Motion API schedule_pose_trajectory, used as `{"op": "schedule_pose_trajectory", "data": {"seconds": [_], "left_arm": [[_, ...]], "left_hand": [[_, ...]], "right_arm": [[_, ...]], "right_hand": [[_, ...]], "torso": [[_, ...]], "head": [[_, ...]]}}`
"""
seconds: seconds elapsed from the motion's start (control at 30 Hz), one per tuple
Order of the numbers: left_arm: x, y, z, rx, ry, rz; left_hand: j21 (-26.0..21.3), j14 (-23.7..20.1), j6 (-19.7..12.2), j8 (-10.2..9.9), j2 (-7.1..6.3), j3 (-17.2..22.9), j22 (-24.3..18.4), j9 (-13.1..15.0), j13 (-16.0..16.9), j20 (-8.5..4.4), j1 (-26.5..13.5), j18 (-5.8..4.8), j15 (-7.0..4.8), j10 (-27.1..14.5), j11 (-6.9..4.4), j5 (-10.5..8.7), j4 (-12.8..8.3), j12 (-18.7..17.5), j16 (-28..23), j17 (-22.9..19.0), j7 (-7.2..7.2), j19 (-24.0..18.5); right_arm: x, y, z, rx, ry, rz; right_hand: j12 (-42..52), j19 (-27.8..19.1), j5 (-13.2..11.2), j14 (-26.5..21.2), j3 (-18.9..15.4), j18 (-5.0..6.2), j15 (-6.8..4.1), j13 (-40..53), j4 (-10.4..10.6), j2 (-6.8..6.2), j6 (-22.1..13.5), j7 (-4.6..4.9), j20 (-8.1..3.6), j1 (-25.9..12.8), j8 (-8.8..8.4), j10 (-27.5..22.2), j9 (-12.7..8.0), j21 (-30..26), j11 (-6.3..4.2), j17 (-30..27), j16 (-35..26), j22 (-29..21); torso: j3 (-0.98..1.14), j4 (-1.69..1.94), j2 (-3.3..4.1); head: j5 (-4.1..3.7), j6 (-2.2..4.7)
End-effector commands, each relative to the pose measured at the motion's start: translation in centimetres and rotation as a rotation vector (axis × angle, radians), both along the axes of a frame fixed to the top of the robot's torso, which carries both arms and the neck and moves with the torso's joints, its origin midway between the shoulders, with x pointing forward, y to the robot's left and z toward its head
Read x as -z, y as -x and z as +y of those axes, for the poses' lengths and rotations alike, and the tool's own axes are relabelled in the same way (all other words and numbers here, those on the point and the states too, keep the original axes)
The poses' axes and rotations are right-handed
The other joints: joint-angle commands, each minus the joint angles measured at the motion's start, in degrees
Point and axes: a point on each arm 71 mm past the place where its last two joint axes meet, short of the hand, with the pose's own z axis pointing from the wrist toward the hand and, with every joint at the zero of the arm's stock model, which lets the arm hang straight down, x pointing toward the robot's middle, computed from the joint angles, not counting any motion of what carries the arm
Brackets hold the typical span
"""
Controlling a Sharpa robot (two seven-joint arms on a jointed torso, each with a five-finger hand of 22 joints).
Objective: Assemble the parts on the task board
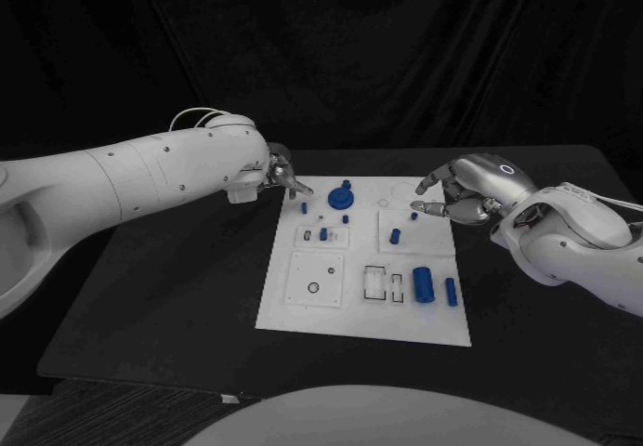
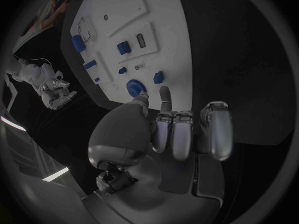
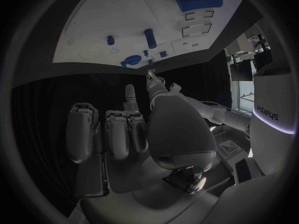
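From the head view we see the white task board (image 1: pixel 302 302) mid-table on the black table (image 1: pixel 161 307), blue parts on it: a round gear-like part (image 1: pixel 340 198) at 12 o'clock, a cylinder (image 1: pixel 424 283) and a peg (image 1: pixel 452 293) toward 4 o'clock. Our left hand (image 1: pixel 281 172) hangs at the board's 11 o'clock corner, our right hand (image 1: pixel 455 195) at 1 o'clock, fingers curled, holding nothing

Left wrist view: fingers (image 2: pixel 182 134) curled, empty; the round part (image 2: pixel 136 88) lies just beyond the fingertips

Right wrist view: fingers (image 3: pixel 118 132) curled, empty, short of the board's edge (image 3: pixel 93 59)

Task board (image 1: pixel 297 307) on black table (image 1: pixel 161 307)
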Motion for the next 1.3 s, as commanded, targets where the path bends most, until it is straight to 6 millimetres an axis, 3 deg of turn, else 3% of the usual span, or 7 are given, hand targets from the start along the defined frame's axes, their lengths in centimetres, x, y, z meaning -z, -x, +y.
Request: {"op": "schedule_pose_trajectory", "data": {"seconds": [0.03, 0.23, 0.73, 1.3], "left_arm": [[0.3, 0.1, -0.2, 0.015, -0.008, 0.02], [0.8, 0.3, -0.4, 0.022, -0.009, 0.034], [1.5, 0.5, -1.1, 0.038, -0.01, 0.055], [1.9, 0.6, -1.2, 0.037, -0.02, 0.071]], "left_hand": [[0.19, 6.34, 0.88, 0.98, -0.42, -1.45, 9.45, 1.2, 15.56, 0.15, -1.71, 0.22, 0.07, 6.18, 0.01, -0.69, 0.96, 1.24, 1.02, 15.93, -0.04, 0.65], [0.16, 6.34, 0.85, 0.99, -0.48, -1.55, 9.45, 1.25, 15.56, 0.14, -1.74, 0.23, 0.06, 6.18, 0.01, -0.82, 1.0, 1.24, 1.02, 15.93, -0.04, 0.64], [0.07, 6.34, 0.71, 1.26, -0.28, -1.38, 9.47, 1.74, 15.56, 0.1, -0.88, 0.24, 0.01, 6.18, -0.05, -0.33, 0.52, 1.24, 1.02, 15.93, -0.12, 0.59], [-0.16, 6.34, 0.19, 1.5, 0.2, -0.97, 9.53, 2.53, 15.56, 0.0, 0.64, 0.28, -0.08, 6.18, -0.12, 2.5, -0.49, 1.24, 1.02, 15.93, -0.17, 0.5]], "right_arm": [[0.0, 0.0, 0.0, 0.003, -0.003, -0.01], [0.0, 0.0, 0.0, 0.006, -0.001, -0.008], [0.1, -0.1, -0.1, 0.009, 0.002, -0.006], [0.2, -0.2, 0.0, 0.009, 0.006, -0.001]], "right_hand": [[0.95, 1.76, 0.96, 5.93, 1.38, -0.11, 0.36, 15.12, 0.47, 0.23, 0.35, -0.1, 0.22, 1.08, -0.5, 5.37, -0.13, 0.4, 0.49, 15.32, 0.8, 13.0], [0.95, 1.79, 1.26, 5.93, 1.44, -0.12, 0.37, 15.12, 0.48, 0.3, 0.35, -0.09, 0.22, 1.15, -0.53, 5.37, -0.16, 0.46, 0.5, 15.3, 0.79, 13.02], [0.95, 1.77, 1.66, 5.92, 1.5, -0.11, 0.38, 15.12, 0.44, 0.36, 0.36, -0.1, 0.23, 1.28, -0.56, 5.37, -0.19, 0.41, 0.51, 15.25, 0.77, 13.0], [0.95, 1.77, 1.66, 5.92, 1.5, -0.11, 0.38, 15.12, 0.44, 0.36, 0.36, -0.1, 0.23, 1.28, -0.56, 5.37, -0.19, 0.41, 0.51, 15.25, 0.77, 13.0]], "torso": [[-0.04, 0.02, 0.01], [0.05, -0.01, -0.02], [0.02, -0.01, -0.05], [0.06, -0.02, -0.05]], "head": [[0.0, 0.0], [-0.02, 0.0], [-0.11, 0.0], [-0.1, 0.0]]}}
